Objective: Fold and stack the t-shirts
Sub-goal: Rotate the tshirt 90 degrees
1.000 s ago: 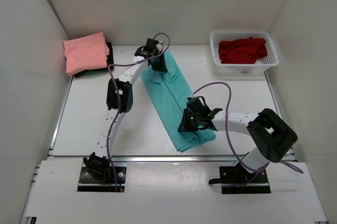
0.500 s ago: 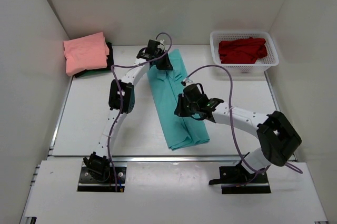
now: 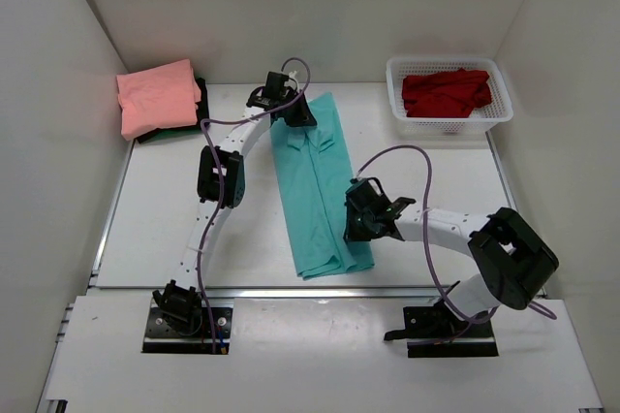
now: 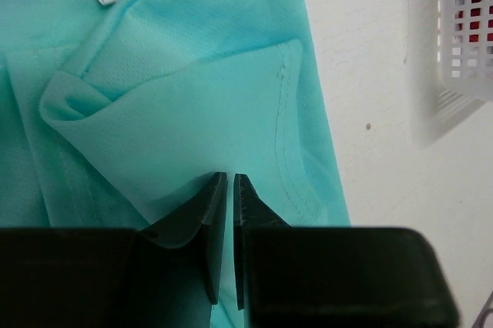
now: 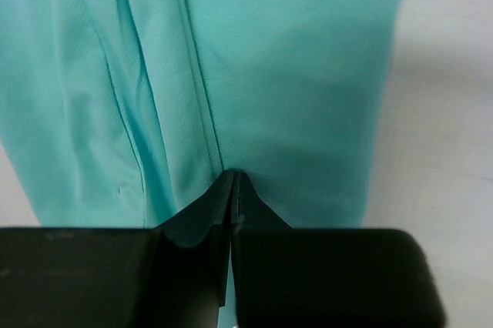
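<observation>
The teal t-shirt (image 3: 315, 190) lies as a long folded strip down the middle of the table. My left gripper (image 3: 295, 114) is shut on its far collar end, where a folded sleeve (image 4: 192, 112) lies just ahead of the fingertips (image 4: 230, 176). My right gripper (image 3: 356, 227) is shut on a fold near the strip's middle, toward the front (image 5: 233, 174), with teal cloth (image 5: 293, 74) ahead of it. The salmon pink t-shirt (image 3: 158, 95) lies folded at the back left on a very dark t-shirt (image 3: 201, 95). The red t-shirt (image 3: 446, 91) lies crumpled in the basket.
The white mesh basket (image 3: 499, 112) stands at the back right, and its corner shows in the left wrist view (image 4: 466, 28). White walls close in the table on the left, back and right. Purple cables loop above both arms.
The teal strip has swung from a diagonal to nearly straight front-to-back, its near end shifting left. The right gripper moved up and left, then back down; the left gripper stayed at the collar end.
</observation>
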You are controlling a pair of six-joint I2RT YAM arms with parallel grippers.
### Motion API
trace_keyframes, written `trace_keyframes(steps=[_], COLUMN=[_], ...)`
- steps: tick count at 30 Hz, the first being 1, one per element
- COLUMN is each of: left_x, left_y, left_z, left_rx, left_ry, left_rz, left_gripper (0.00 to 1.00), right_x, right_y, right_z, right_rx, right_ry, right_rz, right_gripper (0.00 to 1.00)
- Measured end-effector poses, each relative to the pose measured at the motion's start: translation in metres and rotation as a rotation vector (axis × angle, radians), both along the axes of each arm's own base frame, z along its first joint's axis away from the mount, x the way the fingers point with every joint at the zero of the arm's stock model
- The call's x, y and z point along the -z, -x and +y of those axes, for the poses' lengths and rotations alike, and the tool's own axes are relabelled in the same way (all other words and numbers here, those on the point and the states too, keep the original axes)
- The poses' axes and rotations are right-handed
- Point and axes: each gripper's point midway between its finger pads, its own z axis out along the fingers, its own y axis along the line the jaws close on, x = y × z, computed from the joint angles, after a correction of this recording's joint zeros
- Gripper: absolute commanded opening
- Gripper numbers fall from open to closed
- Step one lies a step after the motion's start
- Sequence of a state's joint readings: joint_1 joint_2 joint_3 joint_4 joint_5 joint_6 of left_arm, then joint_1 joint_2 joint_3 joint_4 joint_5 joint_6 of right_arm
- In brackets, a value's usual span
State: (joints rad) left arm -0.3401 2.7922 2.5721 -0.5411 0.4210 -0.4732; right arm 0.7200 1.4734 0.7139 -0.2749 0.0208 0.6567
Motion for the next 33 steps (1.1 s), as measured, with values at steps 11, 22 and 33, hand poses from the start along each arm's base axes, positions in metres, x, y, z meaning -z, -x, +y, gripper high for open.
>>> trace_keyframes(steps=[11, 22, 33], left_x=[-0.009, -0.108, -0.093], left_y=[0.005, 0.101, 0.356], left_z=[-0.011, 0.044, 0.096], left_rx=[0.030, 0.038, 0.047], left_ry=[0.064, -0.035, -0.045], left_rz=[0.020, 0.083, 0.163], left_gripper=[0.04, 0.36, 0.70], right_x=[-0.002, -0.125, -0.072], right_y=[0.015, -0.060, 0.015], right_z=[0.021, -0.018, -0.069], right_rx=[-0.059, -0.083, -0.106], right_ry=[-0.070, -0.119, -0.125], right_rz=[0.025, -0.286, -0.044], right_gripper=[0.00, 0.42, 0.40])
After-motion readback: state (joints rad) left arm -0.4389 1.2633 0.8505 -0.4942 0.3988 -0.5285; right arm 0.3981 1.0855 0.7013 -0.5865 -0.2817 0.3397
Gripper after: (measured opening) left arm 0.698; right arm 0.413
